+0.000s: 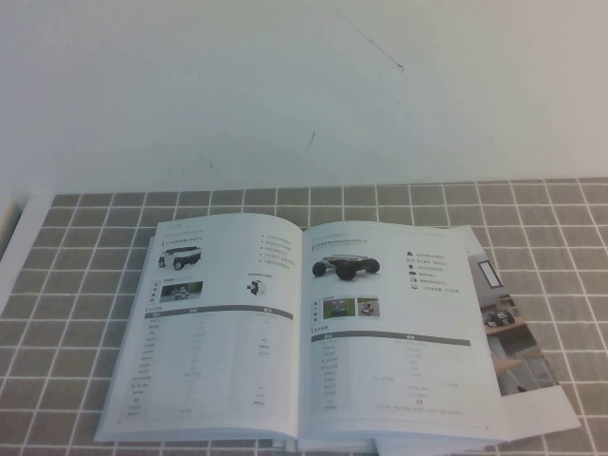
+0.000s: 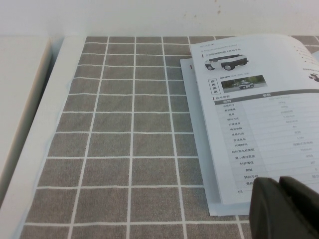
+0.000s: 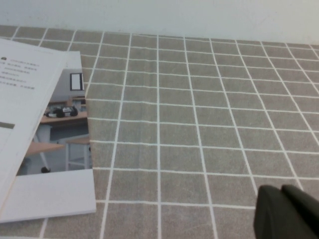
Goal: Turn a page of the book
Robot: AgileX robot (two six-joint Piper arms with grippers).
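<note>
From where I sit, nothing has been started: the book [image 1: 304,328] lies open and flat on the tiled surface [image 1: 76,247], and no arm appears in the high view at all. Starting left of the book, my left tool [image 2: 285,209] shows only as a dark tip in its own wrist view, hanging just beside the book's near left corner; it is closed and empty. The book's left leaf carries small vehicle photos over a table. Across the spine, the right-hand page [image 1: 394,328] has a wheeled vehicle photo and a table, and it lies flat with its outer edge resting over a leaflet [image 1: 518,337] of colour room photos that sticks out from under the book on that side. Right of the leaflet, my right tool [image 3: 289,211] hangs over bare tiles, well apart from the book; it is closed and empty too. I judge the next move is an approach: bring one tool to the page's free outer edge, lift that single leaf without catching the leaflet beneath, and sweep it across the spine.
</note>
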